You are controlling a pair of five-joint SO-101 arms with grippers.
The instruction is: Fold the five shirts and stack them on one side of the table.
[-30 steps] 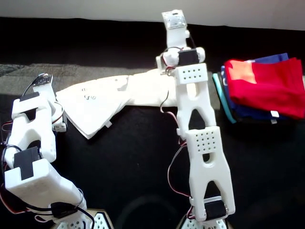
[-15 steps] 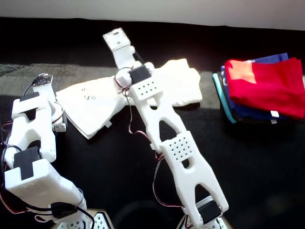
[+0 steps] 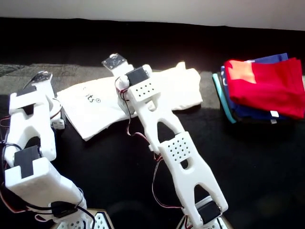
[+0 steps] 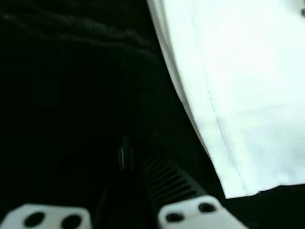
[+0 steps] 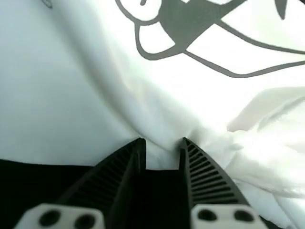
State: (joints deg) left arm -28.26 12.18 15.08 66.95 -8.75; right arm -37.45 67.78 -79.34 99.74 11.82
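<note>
A white shirt (image 3: 93, 109) with a dark printed drawing lies spread across the back middle of the black table (image 3: 109, 167). My right arm stretches from the front to the shirt's near edge. There the right gripper (image 3: 114, 62) (image 5: 160, 145) is part open at a bunched fold of the white shirt (image 5: 71, 86), with cloth puckering toward the fingertips. My left gripper (image 3: 42, 77) (image 4: 138, 160) stands at the shirt's left end, shut and holding nothing, low over bare table. The hemmed edge of the white shirt (image 4: 248, 95) lies just beside it.
A stack of folded shirts (image 3: 267, 86), red on top of blue and teal ones, sits at the right back of the table. The table's front half between the two arm bases is bare black cloth. A pale wall strip (image 3: 152, 9) runs along the back.
The right arm swung left and came down. The left arm barely shifted.
</note>
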